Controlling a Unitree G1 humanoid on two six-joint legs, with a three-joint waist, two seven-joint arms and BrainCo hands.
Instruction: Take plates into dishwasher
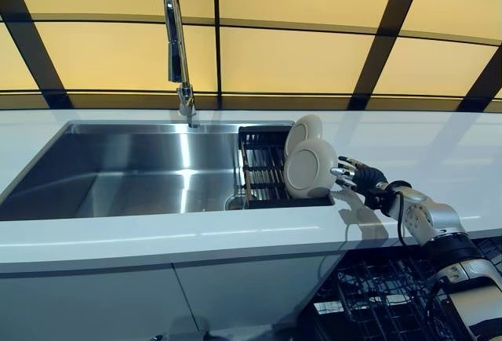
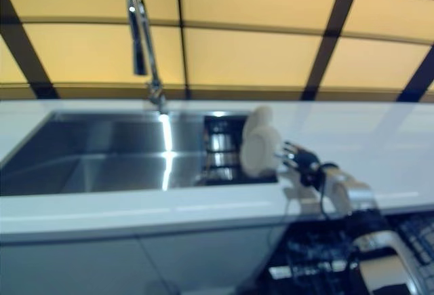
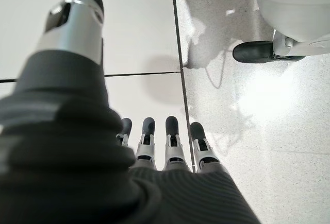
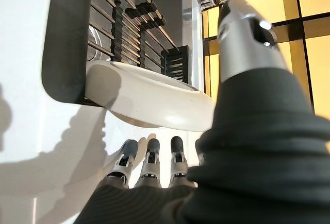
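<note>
In the middle of the frame a steel sink (image 1: 133, 172) is set into the white tabletop (image 1: 408, 141), with a tall tap (image 1: 177, 47) behind it. At the sink's right end sits a dark rack (image 1: 263, 170), and two pale plates stand on edge in it: the front plate (image 1: 311, 168) and the back plate (image 1: 302, 131) just behind it, both leaning a little. At lower right, below the tabletop edge, a dishwasher basket (image 1: 376, 298) of dark wire shows.

My right robot hand (image 1: 357, 175) reaches in from lower right over the tabletop, fingers straight and slightly spread, thumb apart. Its fingertips (image 4: 149, 149) lie just beside the front plate's rim, not curled round it.

My left robot hand (image 3: 165, 147) hangs over the floor (image 3: 247, 147), fingers straight, holding nothing.
</note>
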